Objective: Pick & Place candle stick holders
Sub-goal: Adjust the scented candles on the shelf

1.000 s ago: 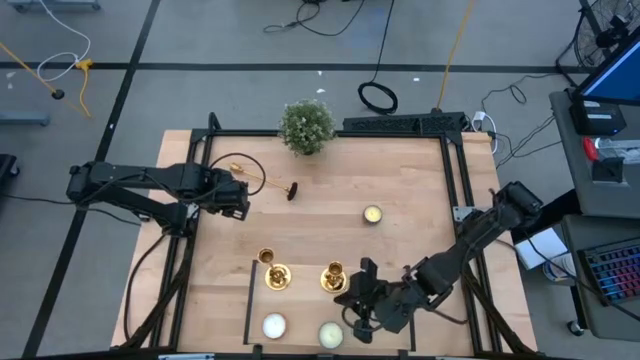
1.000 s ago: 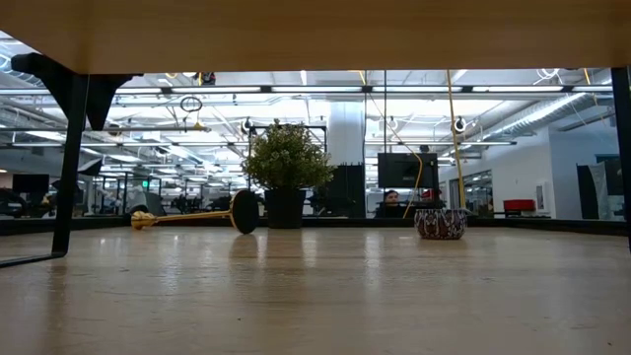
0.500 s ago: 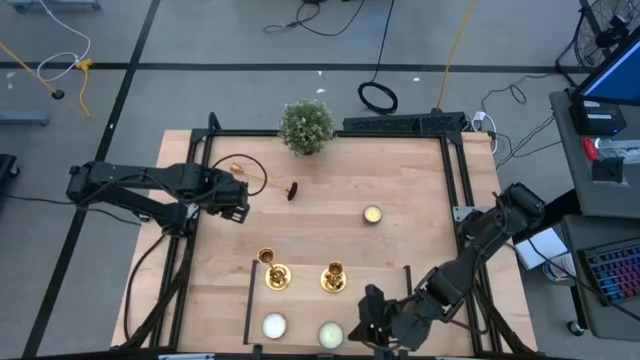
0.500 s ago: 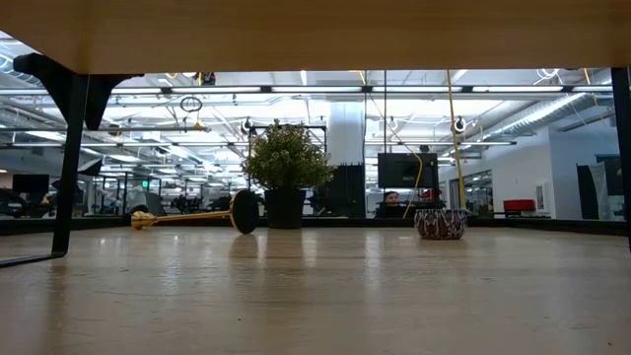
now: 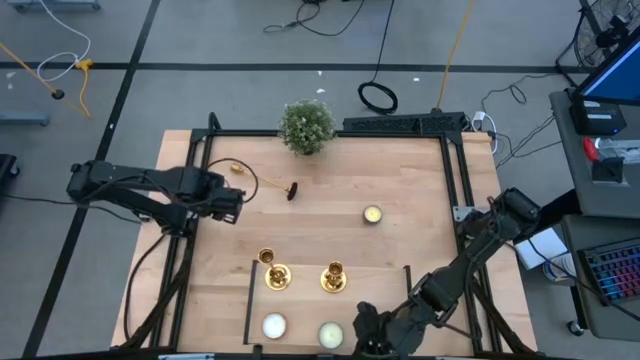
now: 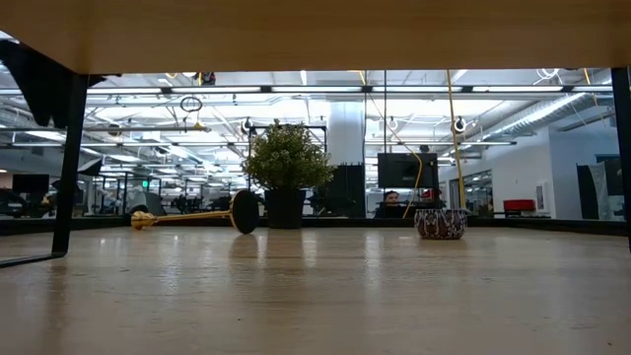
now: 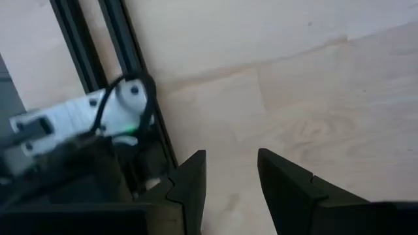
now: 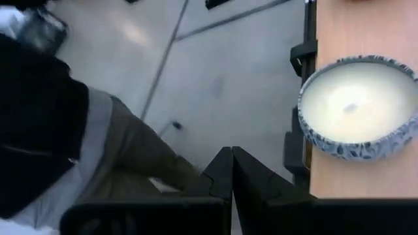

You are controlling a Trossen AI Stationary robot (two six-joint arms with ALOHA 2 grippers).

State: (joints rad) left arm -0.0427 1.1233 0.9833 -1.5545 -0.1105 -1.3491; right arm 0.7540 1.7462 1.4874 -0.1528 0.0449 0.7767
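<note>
Two holders upright, one lying down

Two candle stick holders point(image 5: 277, 276) point(image 5: 333, 277) stand near the desk's point(image 5: 400, 180) front edge; a third point(image 5: 262, 180) lies near the back-left corner. Left gripper point(image 5: 232, 206) narrowly parted, empty, at the left edge; right gripper point(image 8: 231, 171) pinched closed, empty, past the front edge.

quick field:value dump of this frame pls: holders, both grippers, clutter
upright holders: two candle stick holders, front of table
fallen holder: lying candle stick holder, on its side at the back, near potted plant
left gripper: open, empty, at left edge
right gripper: shut, empty, off front edge
clutter: pale tealight candles
</note>
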